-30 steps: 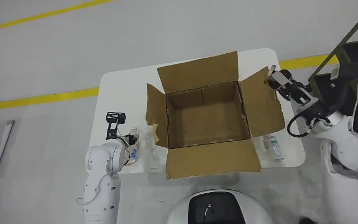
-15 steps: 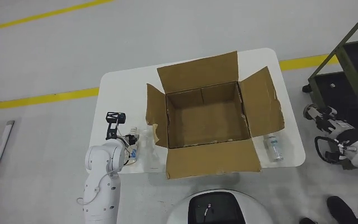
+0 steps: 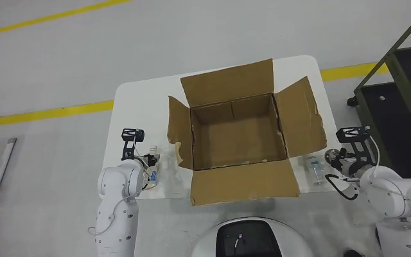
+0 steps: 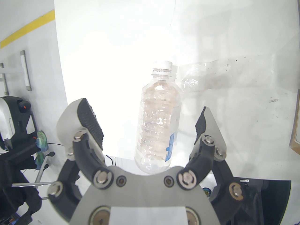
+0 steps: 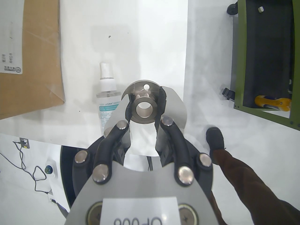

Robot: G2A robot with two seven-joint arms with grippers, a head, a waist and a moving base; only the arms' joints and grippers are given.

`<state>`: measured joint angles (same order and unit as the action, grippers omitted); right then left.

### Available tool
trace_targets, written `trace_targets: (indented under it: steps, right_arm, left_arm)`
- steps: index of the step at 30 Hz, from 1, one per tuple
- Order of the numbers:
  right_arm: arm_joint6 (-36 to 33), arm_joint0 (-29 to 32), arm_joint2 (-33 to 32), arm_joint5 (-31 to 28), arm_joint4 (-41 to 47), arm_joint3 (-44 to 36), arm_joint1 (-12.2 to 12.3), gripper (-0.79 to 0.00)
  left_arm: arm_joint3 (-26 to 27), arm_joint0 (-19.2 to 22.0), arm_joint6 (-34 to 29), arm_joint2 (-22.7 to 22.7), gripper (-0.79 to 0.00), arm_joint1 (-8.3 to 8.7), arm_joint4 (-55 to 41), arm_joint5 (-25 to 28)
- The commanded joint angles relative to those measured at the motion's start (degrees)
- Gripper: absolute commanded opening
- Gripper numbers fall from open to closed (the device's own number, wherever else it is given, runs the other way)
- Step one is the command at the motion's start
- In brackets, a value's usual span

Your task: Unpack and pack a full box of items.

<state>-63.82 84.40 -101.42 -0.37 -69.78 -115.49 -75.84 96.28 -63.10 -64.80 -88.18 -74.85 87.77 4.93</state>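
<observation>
Sitting open on the table (image 3: 138, 103), the box (image 3: 228, 80) had flaps splayed. Water bottle (image 4: 159, 120) lay beside it between left gripper's (image 4: 144, 113) spread fingers, untouched; likely light, crushable, slick, so grip the ribbed middle. Right gripper (image 5: 145, 101) clenched a small metal flange (image 5: 143, 88), probably heavy and rigid.

Grey floor (image 3: 64, 58) with yellow line (image 3: 51, 114); green cart (image 3: 385, 109) beside white table (image 3: 141, 103).

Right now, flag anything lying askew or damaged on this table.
The clear spray bottle with a white nozzle lies on its side beside the brown cardboard box. The clear ribbed plastic bottle also lies flat, between the left gripper's open fingers. The box's flap nearest it looks ragged.
</observation>
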Motion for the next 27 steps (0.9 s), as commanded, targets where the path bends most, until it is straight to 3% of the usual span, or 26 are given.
trace_targets:
  steps: [1,11,12,17,23,27]
  right_arm:
    - [-0.5,-0.2,0.3,0.0,0.1,0.5,0.1,-0.785]
    - [-1.7,-1.3,2.1,0.3,-0.6,3.1,0.6,-0.785]
    - [-1.7,-1.3,2.2,0.3,-0.8,3.4,0.6,-0.763]
    - [-1.8,-1.6,2.7,0.1,-0.8,4.4,0.8,-0.505]
    - [-1.5,-1.9,3.1,0.2,-0.1,4.7,1.1,-0.462]
    - [1.7,-2.1,1.7,1.2,4.6,2.2,1.1,-0.499]
  left_arm:
    - [0.0,0.0,0.0,0.0,0.0,0.0,0.0,0.0]
    - [0.0,0.0,0.0,0.0,0.0,0.0,0.0,0.0]
    - [0.0,0.0,0.0,0.0,0.0,0.0,0.0,0.0]
    - [0.0,0.0,0.0,0.0,0.0,0.0,0.0,0.0]
    - [0.0,0.0,0.0,0.0,0.0,0.0,0.0,0.0]
    - [0.0,0.0,0.0,0.0,0.0,0.0,0.0,0.0]
